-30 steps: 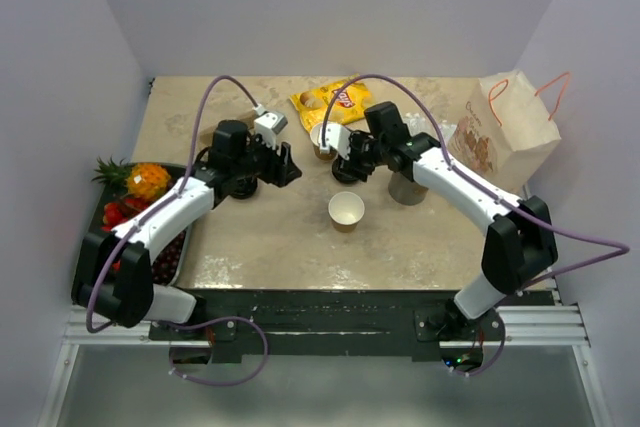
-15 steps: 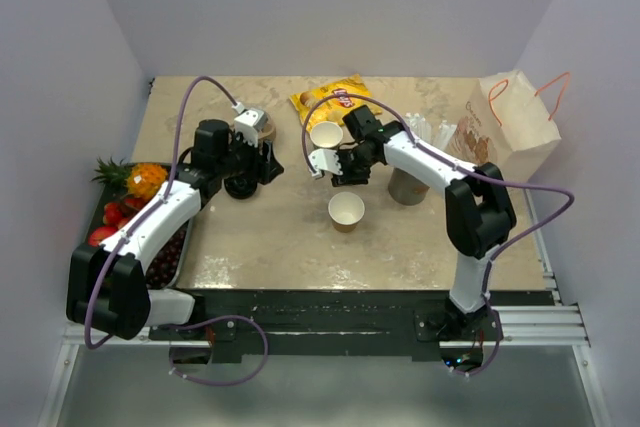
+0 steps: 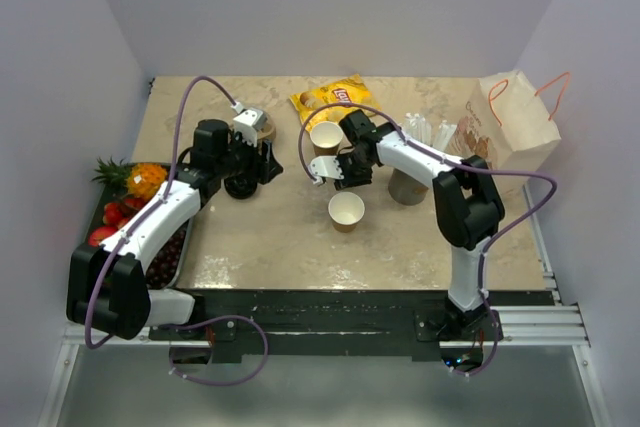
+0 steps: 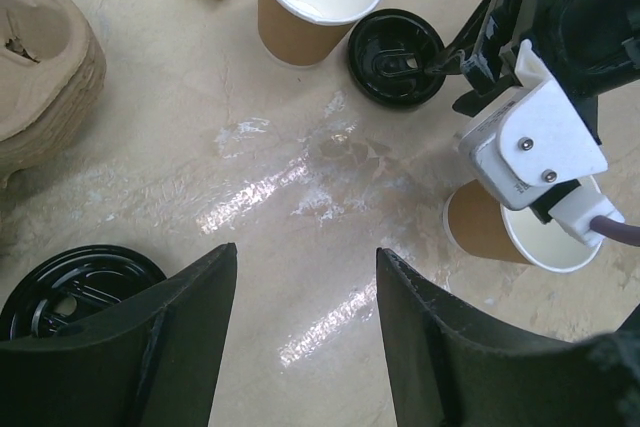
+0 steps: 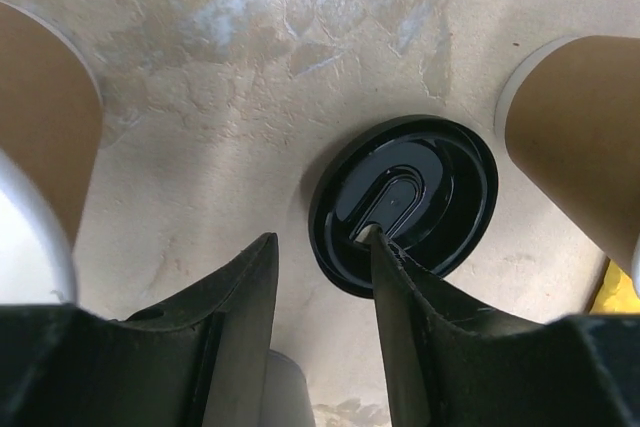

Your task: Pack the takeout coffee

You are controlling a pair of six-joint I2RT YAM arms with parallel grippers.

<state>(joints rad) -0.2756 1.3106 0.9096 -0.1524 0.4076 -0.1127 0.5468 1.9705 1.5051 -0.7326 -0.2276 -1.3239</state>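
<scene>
Kraft cup (image 3: 326,137) upright on the table (image 3: 270,237), white inside, no lid on, just in front of a yellow crisp bag (image 3: 330,99). Second kraft cup (image 3: 346,210) also upright and uncovered, nearer the arm bases. Black lid (image 5: 440,177) flat on the table between the two cups, just beside the first, touching neither as far as can be seen. Right hand (image 5: 320,239) low over that lid, jaws apart and straddling its near rim: one fingertip inside on the lid's face, the other outside the rim over bare table, nothing clamped. Second black lid (image 4: 70,292) flat on the table well to the left, partly under one finger of the left hand (image 4: 305,255); jaws there apart, only bare table between them. Moulded-pulp carrier (image 4: 45,57) just behind that lid. Grey cup (image 3: 408,187) beside the right forearm, white wrapped straws (image 3: 425,129) showing behind the arm. Paper bag (image 3: 518,122) with orange handles at the far right. Dark fruit tray (image 3: 180,237) at the left edge, pineapple (image 3: 145,179) at its far end.
</scene>
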